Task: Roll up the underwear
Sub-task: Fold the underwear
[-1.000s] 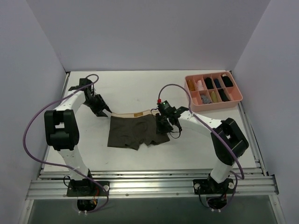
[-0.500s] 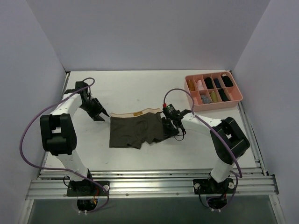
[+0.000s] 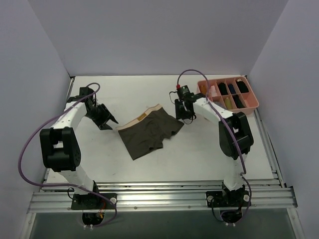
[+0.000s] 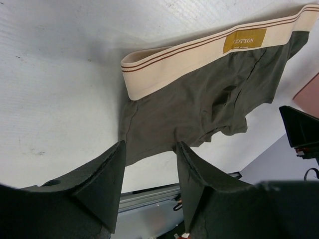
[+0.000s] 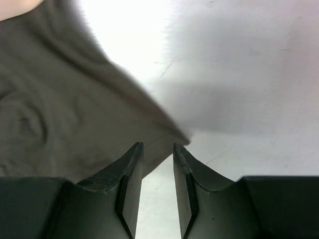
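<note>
Though askew, underwear [image 3: 151, 132] on white, wall-enclosed table [image 3: 134, 94]

Bare table [image 3: 199, 149] on near side of underwear [image 3: 151, 132]; left gripper [image 3: 110, 121] just off its waistband end, right gripper [image 3: 185, 116] at its right leg corner, pink tray [image 3: 252, 106] farther right.

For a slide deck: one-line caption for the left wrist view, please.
Open left gripper poised beside the olive, tan-banded underwear spread on the white table.
</note>
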